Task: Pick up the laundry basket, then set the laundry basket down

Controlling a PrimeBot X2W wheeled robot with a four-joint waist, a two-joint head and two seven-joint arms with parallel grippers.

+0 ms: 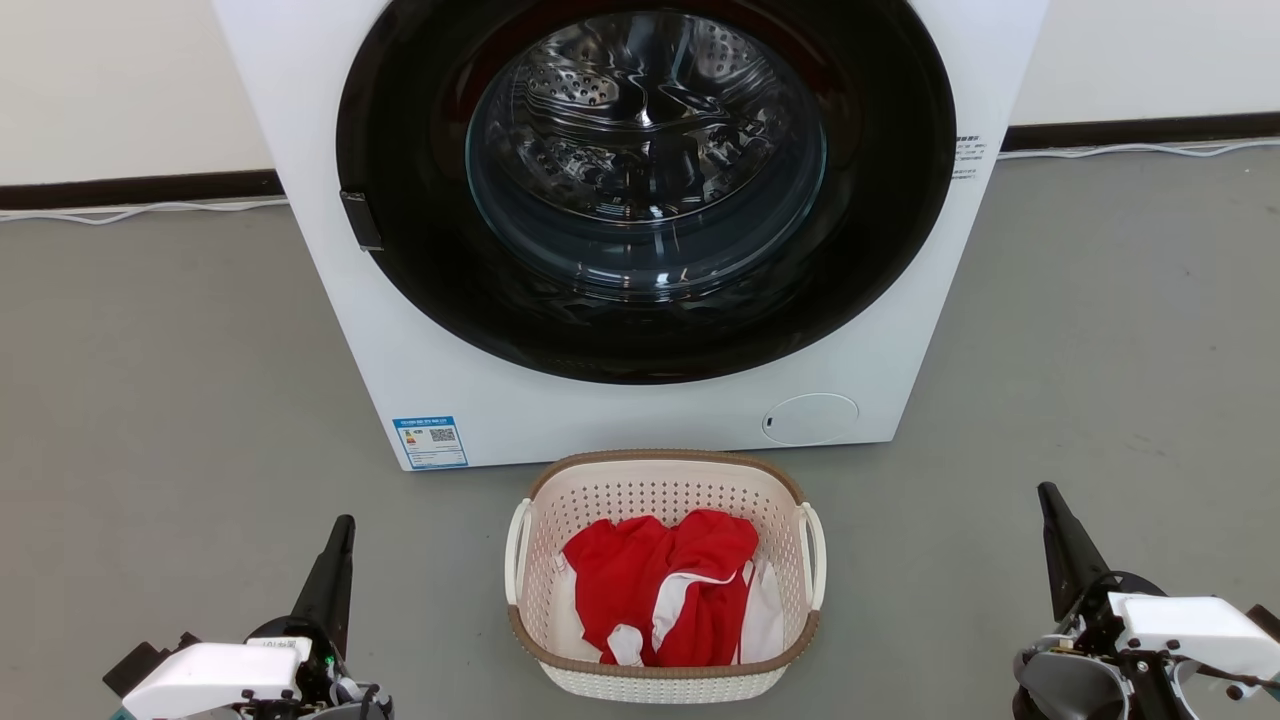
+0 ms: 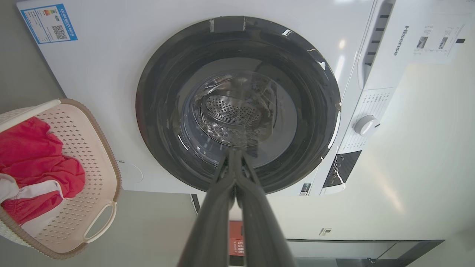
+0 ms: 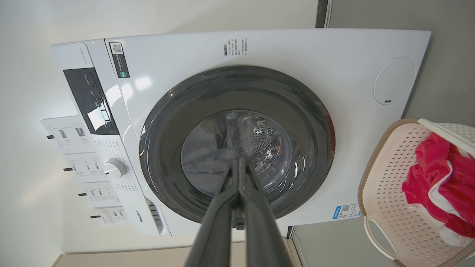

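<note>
Sitting on floor [image 1: 180, 400] between left jaws and right jaws, laundry basket [image 1: 664, 457] untouched; both pairs clenched.

On the floor [image 1: 150, 400], laundry basket [image 1: 660, 683] just before the washing machine [image 1: 630, 230], clothes [image 1: 660, 590] inside it.

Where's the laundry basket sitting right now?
In the head view, the laundry basket sits on the floor at bottom centre, just in front of the washing machine, between the left pincer and the right pincer, touching neither.
</note>
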